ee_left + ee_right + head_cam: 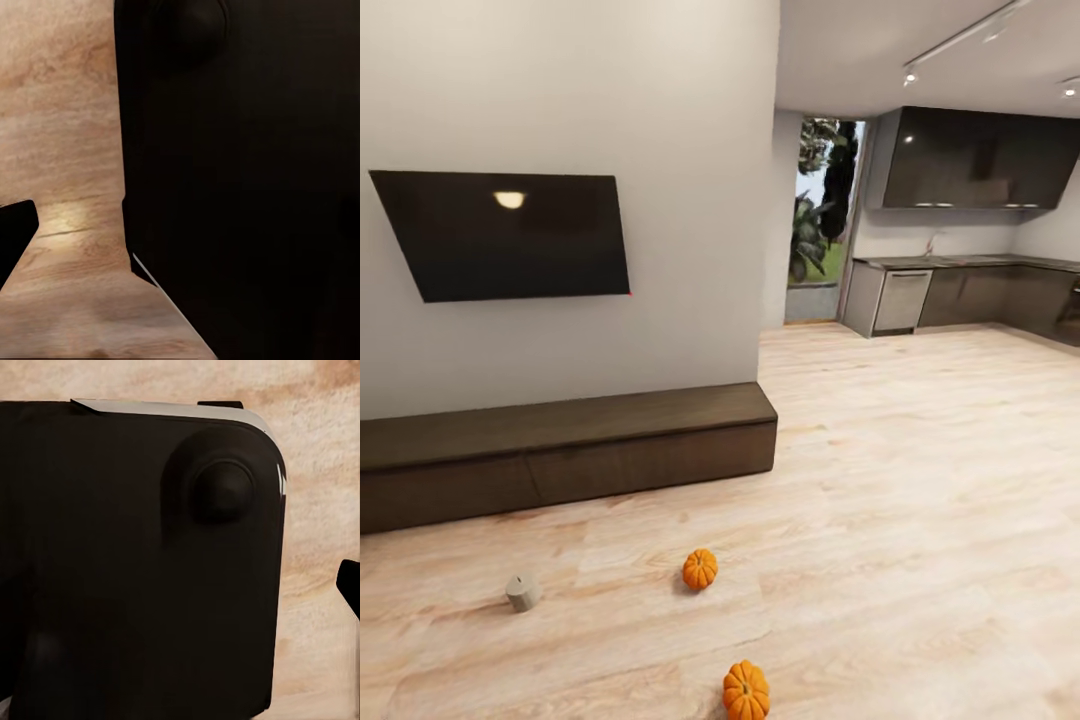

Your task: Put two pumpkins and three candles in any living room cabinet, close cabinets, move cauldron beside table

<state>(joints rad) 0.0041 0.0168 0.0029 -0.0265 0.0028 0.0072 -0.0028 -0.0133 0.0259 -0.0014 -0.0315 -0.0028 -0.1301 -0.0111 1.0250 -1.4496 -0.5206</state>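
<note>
Gripper states could not be told, both wrist cameras facing dark robot bodywork over wooden floor [60,112], while two pumpkins [700,569] [746,691] and a candle [522,592] lay before the closed cabinet [560,455].

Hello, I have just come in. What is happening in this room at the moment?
Nothing is being handled right now. Two pumpkins and one candle lie on the wooden floor in front of the long dark cabinet, whose fronts look closed. A black screen hangs above it. The wrist views show dark robot bodywork over the floor.
</note>
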